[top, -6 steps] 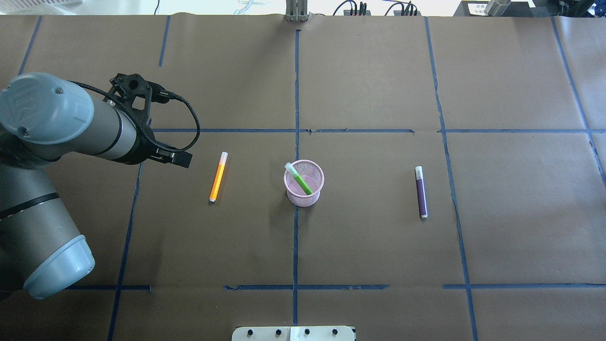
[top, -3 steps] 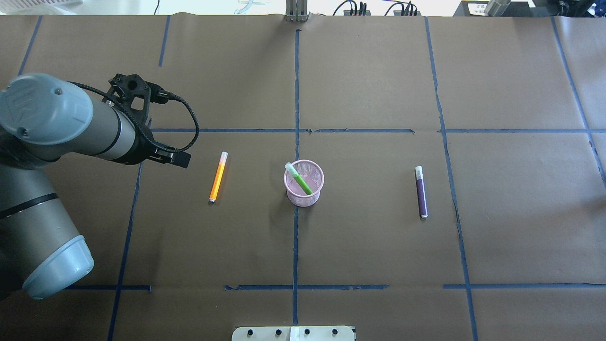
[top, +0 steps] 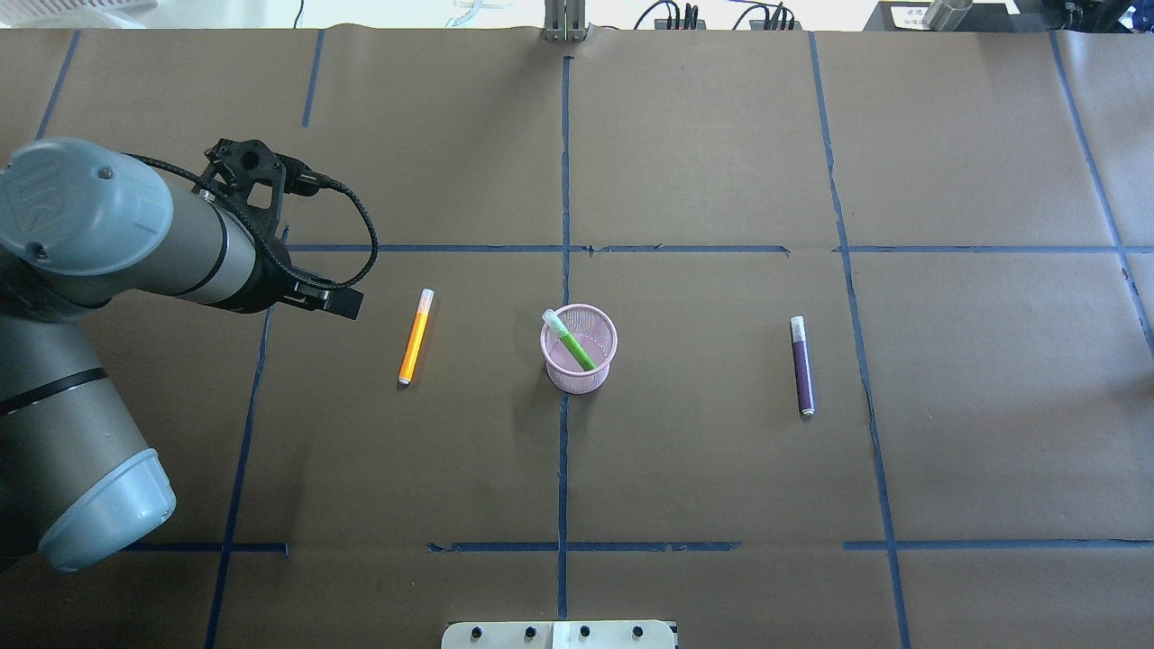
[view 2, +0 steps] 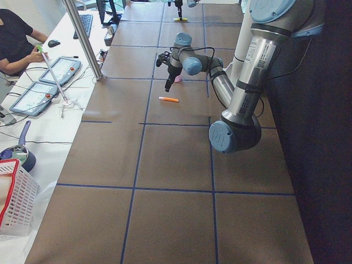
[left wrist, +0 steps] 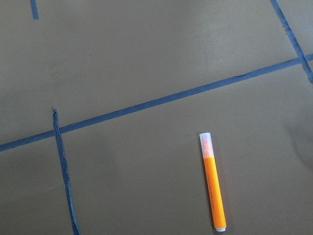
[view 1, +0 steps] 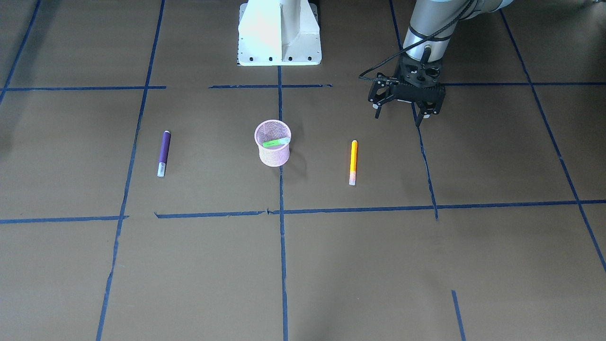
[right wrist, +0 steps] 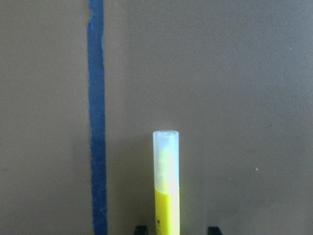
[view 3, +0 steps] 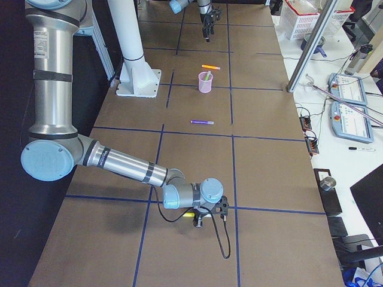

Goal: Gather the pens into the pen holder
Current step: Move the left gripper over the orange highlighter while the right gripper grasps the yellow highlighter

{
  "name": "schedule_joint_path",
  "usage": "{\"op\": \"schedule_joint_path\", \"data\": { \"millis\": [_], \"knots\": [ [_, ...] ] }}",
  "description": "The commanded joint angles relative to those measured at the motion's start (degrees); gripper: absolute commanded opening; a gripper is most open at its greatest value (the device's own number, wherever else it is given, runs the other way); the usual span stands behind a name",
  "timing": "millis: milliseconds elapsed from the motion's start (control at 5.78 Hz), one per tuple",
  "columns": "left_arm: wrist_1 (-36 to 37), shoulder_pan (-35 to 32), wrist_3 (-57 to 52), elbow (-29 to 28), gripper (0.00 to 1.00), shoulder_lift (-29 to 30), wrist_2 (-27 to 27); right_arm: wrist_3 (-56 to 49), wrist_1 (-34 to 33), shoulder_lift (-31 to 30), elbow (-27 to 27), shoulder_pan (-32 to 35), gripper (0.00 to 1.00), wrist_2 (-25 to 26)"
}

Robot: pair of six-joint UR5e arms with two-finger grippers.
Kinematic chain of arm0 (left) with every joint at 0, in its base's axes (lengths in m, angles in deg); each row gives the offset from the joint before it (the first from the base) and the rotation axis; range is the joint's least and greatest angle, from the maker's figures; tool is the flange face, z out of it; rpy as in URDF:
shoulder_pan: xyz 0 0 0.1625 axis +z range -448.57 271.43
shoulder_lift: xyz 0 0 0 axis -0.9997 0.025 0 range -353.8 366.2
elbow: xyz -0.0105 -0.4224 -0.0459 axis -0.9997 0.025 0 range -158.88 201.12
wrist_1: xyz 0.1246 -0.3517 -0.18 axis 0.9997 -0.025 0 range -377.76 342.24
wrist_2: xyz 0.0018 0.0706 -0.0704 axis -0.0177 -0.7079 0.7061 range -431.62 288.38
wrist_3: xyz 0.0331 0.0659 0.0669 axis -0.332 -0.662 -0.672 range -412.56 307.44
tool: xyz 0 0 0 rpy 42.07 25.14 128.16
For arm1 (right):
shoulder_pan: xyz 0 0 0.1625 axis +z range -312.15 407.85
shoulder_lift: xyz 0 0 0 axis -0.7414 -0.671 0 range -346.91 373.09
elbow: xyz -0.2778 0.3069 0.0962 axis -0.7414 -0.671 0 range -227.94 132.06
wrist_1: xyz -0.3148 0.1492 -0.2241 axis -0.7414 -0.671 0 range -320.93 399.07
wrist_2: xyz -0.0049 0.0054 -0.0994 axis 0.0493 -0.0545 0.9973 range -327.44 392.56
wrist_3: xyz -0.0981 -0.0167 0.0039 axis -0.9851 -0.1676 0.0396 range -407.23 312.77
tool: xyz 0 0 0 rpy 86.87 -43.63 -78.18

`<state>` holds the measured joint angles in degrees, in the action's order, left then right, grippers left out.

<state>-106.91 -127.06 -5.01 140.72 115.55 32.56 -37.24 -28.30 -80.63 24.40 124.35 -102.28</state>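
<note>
The pink mesh pen holder [top: 579, 368] stands mid-table with the green pen [top: 570, 342] leaning inside it. The orange pen [top: 415, 338] lies flat to its left and also shows in the left wrist view [left wrist: 213, 188]. The purple pen [top: 801, 365] lies flat to its right. My left gripper [view 1: 398, 118] hangs open and empty above the table, left of the orange pen and nearer my base. My right gripper [view 3: 200, 220] is low at the far right of the table. In its wrist view its fingertips [right wrist: 211, 228] stand apart on either side of a yellow pen [right wrist: 166, 181].
Blue tape lines cross the brown paper table cover [top: 721, 469]. My white base [view 1: 279, 33] stands at the table's near side. Operators' tablets [view 3: 347, 89] and a white basket [view 3: 305, 12] sit on a side bench beyond the table's far edge.
My left arm has drifted very slightly to the left. The pens and the pen holder have not moved.
</note>
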Motion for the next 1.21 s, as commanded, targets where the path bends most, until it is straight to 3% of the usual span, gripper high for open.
{"op": "schedule_joint_path", "data": {
  "millis": [0, 173, 346, 692, 864, 1037],
  "knots": [
    [-0.4, 0.0, 0.0, 2.3, 1.0, -2.1, 0.2, 0.0, 0.0, 0.2, 0.0, -0.5, 0.4, 0.1],
    [-0.4, 0.0, 0.0, 2.6, 1.0, -2.2, 0.2, 0.1, 0.0, 0.4, 0.0, -0.6, 0.08, 0.2],
    [-0.4, 0.0, 0.0, 2.6, 1.0, -2.2, 0.2, 0.0, 0.1, 0.9, 0.3, -0.6, 0.0, -0.1],
    [-0.4, 0.0, 0.0, 2.7, 1.0, -2.2, 0.2, 0.6, 2.1, -0.4, 4.6, -0.3, 0.0, -0.3],
    [-0.4, 0.0, 0.0, 2.7, 1.0, -2.2, 0.2, 4.9, 7.0, -6.4, 15.4, -0.4, 0.0, 0.8],
    [-0.4, 0.0, 0.1, 2.8, 1.0, -2.3, 0.2, 10.3, 11.4, -6.5, 19.6, -0.7, 0.0, 0.2]
  ]
}}
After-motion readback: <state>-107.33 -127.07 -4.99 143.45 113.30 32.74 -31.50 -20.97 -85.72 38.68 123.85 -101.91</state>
